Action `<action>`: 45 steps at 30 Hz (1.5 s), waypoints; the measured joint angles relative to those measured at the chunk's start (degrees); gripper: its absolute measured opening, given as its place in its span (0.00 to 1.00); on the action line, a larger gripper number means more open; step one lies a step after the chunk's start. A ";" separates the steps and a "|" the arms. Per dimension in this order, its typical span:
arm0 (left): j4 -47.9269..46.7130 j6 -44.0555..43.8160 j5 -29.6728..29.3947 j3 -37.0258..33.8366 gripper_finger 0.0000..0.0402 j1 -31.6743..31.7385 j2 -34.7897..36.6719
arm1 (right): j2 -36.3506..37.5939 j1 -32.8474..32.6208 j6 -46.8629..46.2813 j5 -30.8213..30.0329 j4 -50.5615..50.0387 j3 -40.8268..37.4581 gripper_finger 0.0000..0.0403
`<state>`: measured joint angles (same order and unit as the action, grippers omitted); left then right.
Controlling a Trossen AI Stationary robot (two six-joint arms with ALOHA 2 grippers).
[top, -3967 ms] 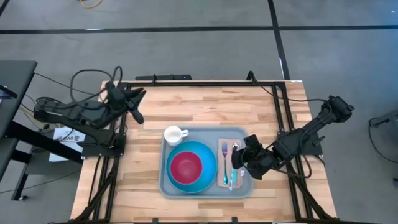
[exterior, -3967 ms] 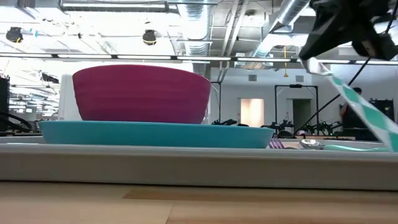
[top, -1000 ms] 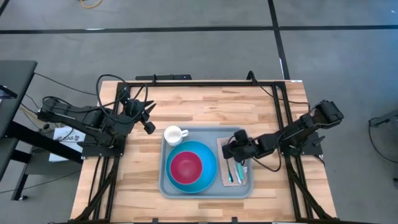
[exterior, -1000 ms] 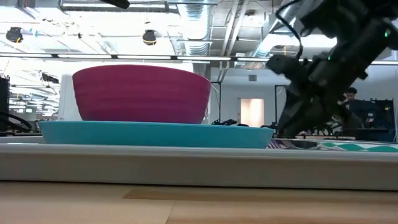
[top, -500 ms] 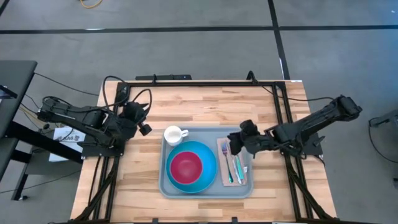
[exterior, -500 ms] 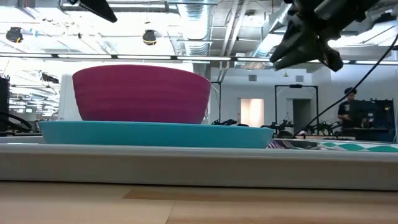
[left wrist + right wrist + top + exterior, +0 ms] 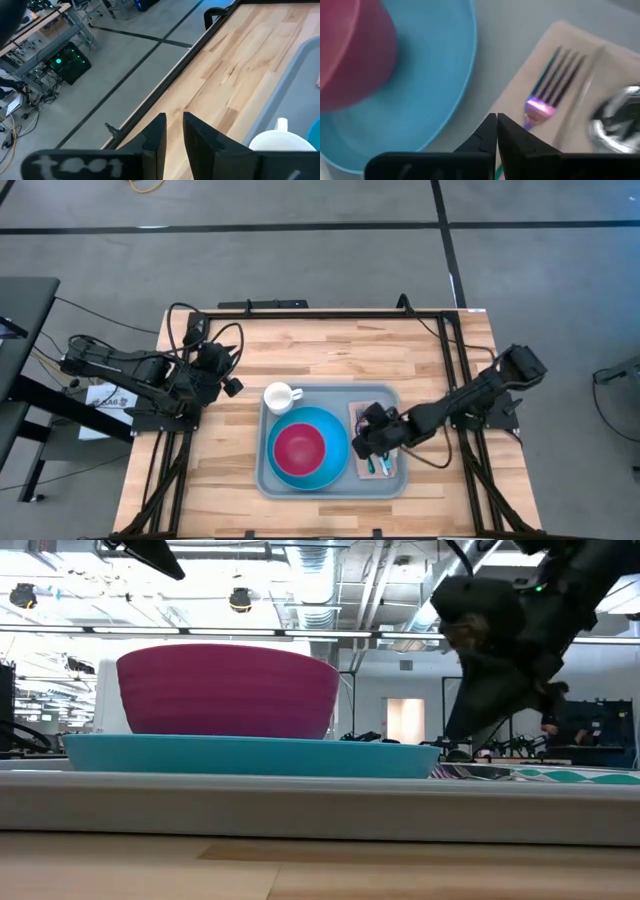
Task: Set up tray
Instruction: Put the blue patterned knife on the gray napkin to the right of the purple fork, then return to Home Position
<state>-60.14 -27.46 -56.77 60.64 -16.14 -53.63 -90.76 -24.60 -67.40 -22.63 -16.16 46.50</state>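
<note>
The grey-blue tray [image 7: 264, 430] lies near the middle of the table. On it rest a bright-blue plate [image 7: 333, 430] carrying a magenta bowl [image 7: 298, 450], a white mug [image 7: 280, 396], and a beige napkin [image 7: 610, 70] with a fork [image 7: 555, 82] and a spoon [image 7: 620, 122]. My right gripper [image 7: 362, 445] is shut, low over the napkin's left edge, between the plate and the fork's handle [image 7: 538, 107]. My left gripper [image 7: 228, 385] hovers narrowly open by the table's left edge, left of the mug. My right gripper [image 7: 496, 119] comes slanting down from the table's right with its shut tips at the napkin's left edge, beside the fork's handle. I cannot tell whether the tips touch the napkin, the tray or the fork.
Bare wood lies far of the tray [image 7: 340, 350] and near it [image 7: 200, 480]. A black metal frame [image 7: 300, 308] runs round the table's edges. In the low view the plate [image 7: 250, 755] and bowl [image 7: 228, 690] stand above the tray's near rim [image 7: 300, 805].
My right gripper rose off the napkin and drew toward the far right, then came back down farther near and left, at the napkin's left edge. My left gripper came down and turned. The plate, bowl and mug stayed where they were.
</note>
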 joint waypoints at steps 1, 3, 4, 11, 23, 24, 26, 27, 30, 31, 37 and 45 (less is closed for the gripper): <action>0.00 -0.03 0.02 0.00 0.14 -0.02 -0.02 | -1.00 -0.02 0.79 0.15 0.02 0.46 0.02; 0.02 -0.05 0.02 0.00 0.14 0.00 0.00 | -2.52 0.17 2.20 0.16 -0.64 1.52 0.03; 0.02 -0.05 0.03 0.00 0.14 -0.02 -0.01 | -3.00 0.38 2.68 0.27 -1.88 2.19 0.03; -0.42 -0.90 1.65 0.00 0.14 0.00 0.00 | -3.10 2.15 -2.04 0.20 -14.07 4.15 0.01; -0.48 -0.90 2.31 0.00 0.14 -0.02 0.00 | -4.21 2.25 -3.98 3.04 -17.04 4.24 0.00; -0.48 -0.90 2.31 0.00 0.14 -0.02 0.00 | -4.84 2.25 -4.57 3.05 -17.16 4.24 0.00; -0.58 -0.90 2.31 0.00 0.14 0.00 0.00 | -5.49 2.25 -5.22 3.20 -18.04 4.18 0.00; -0.69 -0.90 2.31 0.00 0.14 -0.02 0.00 | -5.82 2.25 -5.62 3.29 -17.69 4.23 0.00; -0.96 -0.90 2.30 0.00 0.14 -0.01 0.00 | -5.83 2.25 -5.70 3.73 -17.71 4.24 0.00; -0.94 -0.90 2.28 0.00 0.14 -0.01 0.00 | -5.50 2.24 -5.70 3.67 -17.68 4.39 0.00; -0.94 -0.90 2.20 0.00 0.14 -0.02 -0.02 | -1.11 2.15 -2.06 2.01 -20.71 7.53 0.00; -1.92 -1.24 -0.51 0.00 0.14 -0.02 0.96 | 8.88 0.30 4.66 -11.80 -37.18 15.88 0.00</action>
<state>-62.06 -28.70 -57.27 60.64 -16.16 -52.67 -81.88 -24.30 -62.74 -34.43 -53.34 62.39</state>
